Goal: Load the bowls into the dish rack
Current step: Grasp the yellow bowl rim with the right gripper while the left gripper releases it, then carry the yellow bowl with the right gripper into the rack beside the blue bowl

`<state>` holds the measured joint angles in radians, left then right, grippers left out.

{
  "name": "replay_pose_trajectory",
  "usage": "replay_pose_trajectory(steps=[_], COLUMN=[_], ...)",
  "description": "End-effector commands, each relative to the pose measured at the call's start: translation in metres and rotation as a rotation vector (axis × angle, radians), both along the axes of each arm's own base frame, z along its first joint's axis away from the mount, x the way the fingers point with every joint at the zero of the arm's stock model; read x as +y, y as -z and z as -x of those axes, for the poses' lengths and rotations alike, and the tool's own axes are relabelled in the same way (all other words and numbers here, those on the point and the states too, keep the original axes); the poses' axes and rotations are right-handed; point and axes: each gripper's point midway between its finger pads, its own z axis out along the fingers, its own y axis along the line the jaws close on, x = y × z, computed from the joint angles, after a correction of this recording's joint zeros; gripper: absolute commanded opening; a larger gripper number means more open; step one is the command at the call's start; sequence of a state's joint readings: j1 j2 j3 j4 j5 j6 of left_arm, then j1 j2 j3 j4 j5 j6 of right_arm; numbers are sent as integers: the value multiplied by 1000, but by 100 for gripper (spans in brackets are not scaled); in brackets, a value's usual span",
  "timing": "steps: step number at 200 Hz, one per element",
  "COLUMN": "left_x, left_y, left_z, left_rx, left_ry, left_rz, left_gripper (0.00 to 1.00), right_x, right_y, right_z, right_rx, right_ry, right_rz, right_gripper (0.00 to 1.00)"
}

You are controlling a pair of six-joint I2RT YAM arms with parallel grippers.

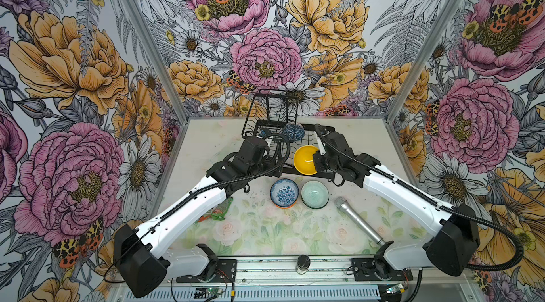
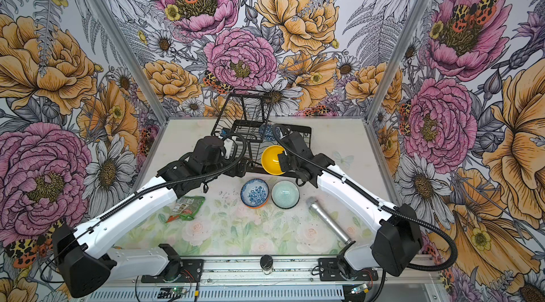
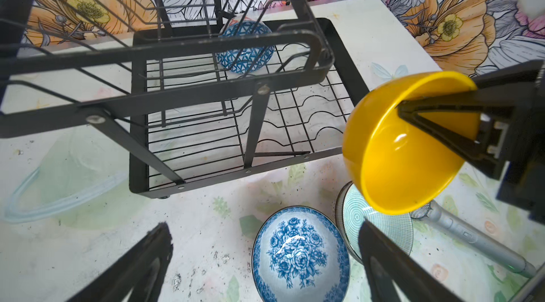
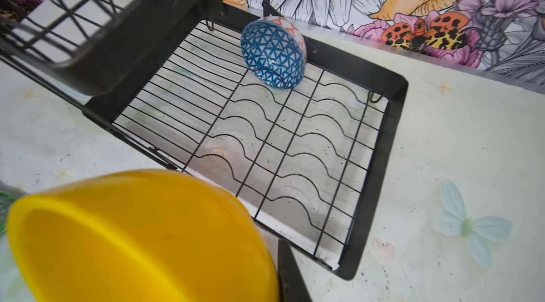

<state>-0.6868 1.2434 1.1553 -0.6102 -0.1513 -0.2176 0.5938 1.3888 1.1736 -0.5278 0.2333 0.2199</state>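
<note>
**Yellow bowl heads for the rack.** The right gripper (image 1: pixel 318 158) is clamped on the rim of the plain yellow bowl (image 1: pixel 305 159). One finger shows inside the bowl in the left wrist view, and the other is presumably behind the wall. The bowl hangs tipped on its side over the near edge of the black wire dish rack (image 4: pixel 376 167), its hollow turned toward the gripper's wrist. That pinch on the rim probably suits the job, since a bowl carried on edge can be lowered straight into the tray's wavy slots.

Ahead of the gripper, at the far end of the lower tray, the blue geometric bowl (image 4: pixel 274 52) already stands on edge that way, leaning toward the back rail. The slots between it and the yellow bowl are free.

The left gripper (image 3: pixel 264 226) holds nothing, its jaws spread wide beside the rack's raised basket. On the table below its fingers sits the white-and-blue floral bowl (image 1: pixel 284 192), apparently nested in an orange bowl (image 1: pixel 285 206), though only a sliver of rim shows. The mint green bowl (image 1: pixel 314 194) sits just beside it. Both wait upright on the table. A microphone (image 1: pixel 358 220) lies near the right arm and a snack packet (image 1: pixel 218 210) under the left.
</note>
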Motion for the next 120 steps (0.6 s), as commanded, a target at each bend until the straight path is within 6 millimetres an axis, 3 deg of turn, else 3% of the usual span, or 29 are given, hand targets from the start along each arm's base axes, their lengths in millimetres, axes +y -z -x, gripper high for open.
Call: replay_pose_trajectory(steps=[1, 72, 120], left_x=[3, -1, -1], left_y=[14, 21, 13], left_z=[8, 11, 14], left_rx=[48, 79, 61], left_ry=[37, 60, 66], left_rz=[-30, -20, 1], left_gripper=[99, 99, 99], right_x=[-27, -73, -75], right_y=[-37, -61, -59], right_z=[-20, -58, -94], right_rx=[-181, -430, -564], right_ry=[30, 69, 30], right_rz=[90, 384, 547], right_gripper=[0, 0, 0])
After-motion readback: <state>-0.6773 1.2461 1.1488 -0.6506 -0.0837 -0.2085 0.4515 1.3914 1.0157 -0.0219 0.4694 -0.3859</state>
